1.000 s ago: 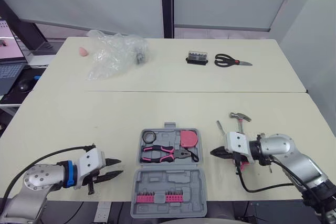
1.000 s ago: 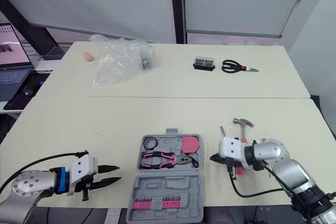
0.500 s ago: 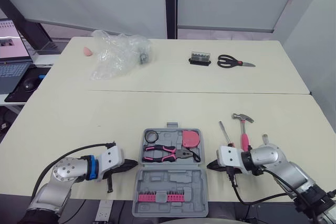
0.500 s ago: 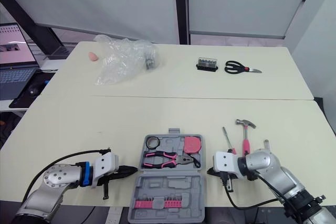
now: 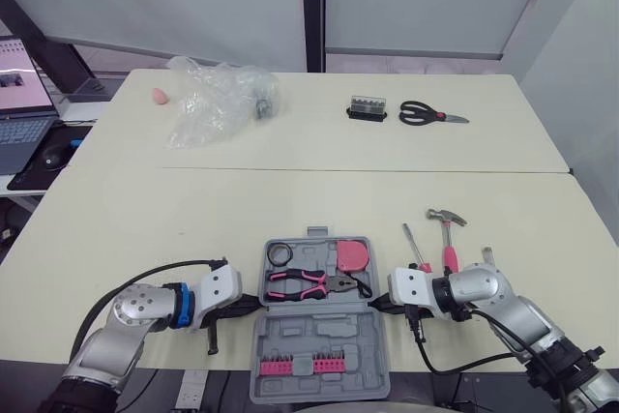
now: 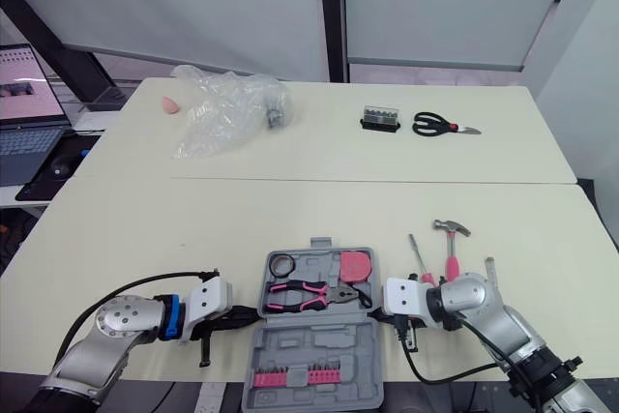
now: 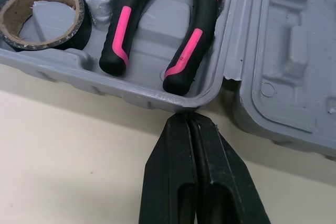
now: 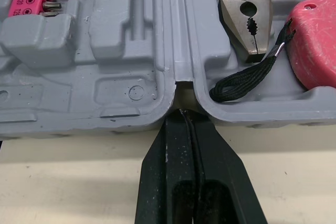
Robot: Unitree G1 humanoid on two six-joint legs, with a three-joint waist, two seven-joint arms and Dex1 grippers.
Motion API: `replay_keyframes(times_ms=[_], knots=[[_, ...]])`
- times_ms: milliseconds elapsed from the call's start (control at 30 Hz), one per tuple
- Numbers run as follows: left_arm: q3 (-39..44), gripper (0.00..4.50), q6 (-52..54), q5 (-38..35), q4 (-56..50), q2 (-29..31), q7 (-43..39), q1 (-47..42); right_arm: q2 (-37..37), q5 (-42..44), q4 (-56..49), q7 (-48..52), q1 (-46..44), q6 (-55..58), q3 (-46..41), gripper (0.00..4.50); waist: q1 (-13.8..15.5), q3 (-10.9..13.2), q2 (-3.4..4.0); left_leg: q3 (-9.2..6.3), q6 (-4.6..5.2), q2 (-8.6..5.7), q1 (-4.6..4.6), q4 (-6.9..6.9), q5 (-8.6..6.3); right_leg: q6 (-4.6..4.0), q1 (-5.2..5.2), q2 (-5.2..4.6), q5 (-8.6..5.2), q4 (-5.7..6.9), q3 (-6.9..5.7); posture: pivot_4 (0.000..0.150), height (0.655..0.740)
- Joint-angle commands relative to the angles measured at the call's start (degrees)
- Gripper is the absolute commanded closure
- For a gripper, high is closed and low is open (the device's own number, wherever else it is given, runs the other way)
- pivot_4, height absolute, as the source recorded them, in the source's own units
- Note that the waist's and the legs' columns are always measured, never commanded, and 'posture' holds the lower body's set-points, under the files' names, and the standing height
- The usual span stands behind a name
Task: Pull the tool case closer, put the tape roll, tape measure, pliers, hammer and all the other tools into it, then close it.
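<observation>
At the near edge of the table (image 5: 290, 200), the open tool case (image 5: 319, 334) already holds the tape roll (image 7: 79, 23), pliers (image 5: 305, 282) and tape measure (image 5: 348, 256); the hammer (image 5: 447, 239) and screwdriver (image 5: 414, 245) lie outside, to its right; the case is not yet closed; the left gripper (image 7: 189, 123) and right gripper (image 8: 184, 116), fingers pressed together and empty, touch its hinge ends.

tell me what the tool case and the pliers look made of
Tool case: likely moulded plastic, matte grey, judging by the shaped recesses, rounded rims and small scuffs. Pliers: the head looks like bare steel with a dull sheen and serrated teeth. The handles appear to be rubbery black-and-pink grips, faintly glossy.
</observation>
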Motion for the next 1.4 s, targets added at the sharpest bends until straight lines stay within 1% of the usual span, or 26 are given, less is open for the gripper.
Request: replay_keyframes(times_ms=[33, 533, 733, 967, 1400], knots=[[-3.3, 4.47, -0.4, 1.6, -0.6, 0.4, -1.5, 1.1, 1.1, 0.6, -2.2, -0.1, -0.3, 0.3, 0.4, 4.5, 0.0, 0.0, 0.01, 0.0, 0.0, 0.0, 0.0, 0.0, 0.0, 0.0, 0.0, 0.0, 0.0, 0.0, 0.0, 0.15, 0.74], [-1.5, 4.47, -3.1, 1.1, -2.1, 4.0, -1.5, 3.7, 2.1, -0.2, -1.9, -0.2, -0.7, 0.4, 0.5, 4.5, -0.4, 0.0, 0.01, 0.01, 0.0, 0.06, 0.01, -0.03, 0.0, -0.01, -0.04, 0.08, -0.01, 0.0, 0.03, 0.15, 0.74], [0.0, 4.47, -3.6, 1.1, -2.2, 4.9, -0.2, 5.3, 2.1, -0.6, -1.6, -0.2, -0.4, 0.2, 0.4, 4.5, -0.4, 0.0, 0.01, 0.01, 0.0, 0.07, 0.01, -0.03, 0.0, -0.01, -0.04, 0.09, -0.01, 0.0, 0.03, 0.15, 0.74], [-1.3, 4.47, -5.9, 3.4, -0.6, 2.2, 3.7, 4.0, 2.3, -0.7, -1.8, -0.1, -0.5, 0.2, 0.6, 4.5, -0.2, 0.0, 0.02, 0.0, 0.0, 0.07, 0.02, -0.03, 0.0, -0.01, -0.03, 0.09, -0.01, 0.01, 0.02, 0.15, 0.74], [-2.7, 4.47, -3.5, 3.6, -2.8, -1.3, 4.4, 0.0, 3.2, -0.5, -2.8, -0.2, -0.3, 1.0, 0.9, 4.5, 0.2, -0.1, 0.15, -0.01, 0.0, 0.0, 0.19, 0.0, 0.0, 0.0, 0.22, 0.03, -0.01, -0.01, 0.01, 0.15, 0.74]])
